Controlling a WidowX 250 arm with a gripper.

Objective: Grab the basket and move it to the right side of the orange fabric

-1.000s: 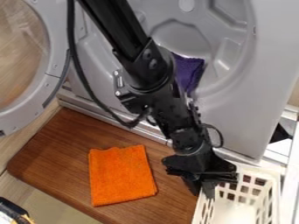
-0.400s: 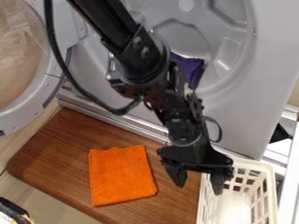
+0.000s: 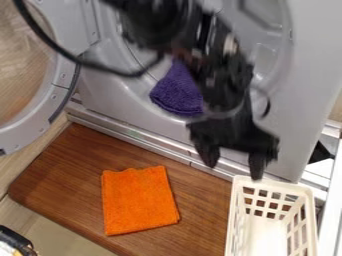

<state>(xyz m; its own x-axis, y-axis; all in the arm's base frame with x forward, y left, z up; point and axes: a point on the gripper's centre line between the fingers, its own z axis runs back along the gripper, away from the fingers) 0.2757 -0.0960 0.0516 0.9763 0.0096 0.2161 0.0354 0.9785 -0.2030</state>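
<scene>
"In the camera view, where is my claw?"

"Your claw [image 3: 234, 167] hangs in front of the washer [image 3: 297, 95], up past the far end of the basket [image 3: 277, 187]. Its two fingers are spread, with a wide gap between them."

"And where is my basket?"

"It is low on the right side of your view, to the right of the orange cloth [image 3: 139, 200]. There is a strip of brown board [image 3: 204, 200] between them. The basket is white, with square holes in its far wall, and its near end goes past the bottom edge."

"What else can I see?"

"Your orange cloth lies flat on the board. A purple cloth [image 3: 177, 95] hangs at the washer's round hole, and the round door [image 3: 63, 37] is open on the left."
</scene>
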